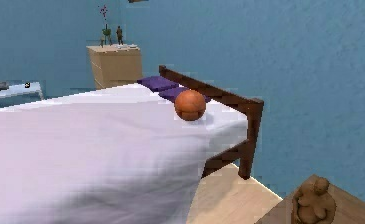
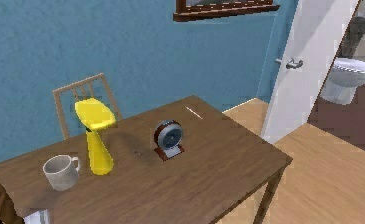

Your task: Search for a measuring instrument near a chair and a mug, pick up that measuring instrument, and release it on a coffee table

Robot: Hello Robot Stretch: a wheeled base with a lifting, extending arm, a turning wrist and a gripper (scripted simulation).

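Plainly, on the arm side view's wooden table (image 2: 230,165) a white mug (image 2: 60,171) and a yellow vessel (image 2: 96,138) stand in front of a chair (image 2: 85,100). Right of them and apart, the round dial-faced measuring instrument (image 2: 169,139) stands upright near the picture's middle. Nothing on the table seems to bar a reach to it, and the gripper's state I cannot tell.

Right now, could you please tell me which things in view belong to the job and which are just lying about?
Belong to the job: round dial instrument, white mug, chair, all at the wooden table.

Just lying about: yellow vessel, orange ball on the bed, brown figurine, toilet.
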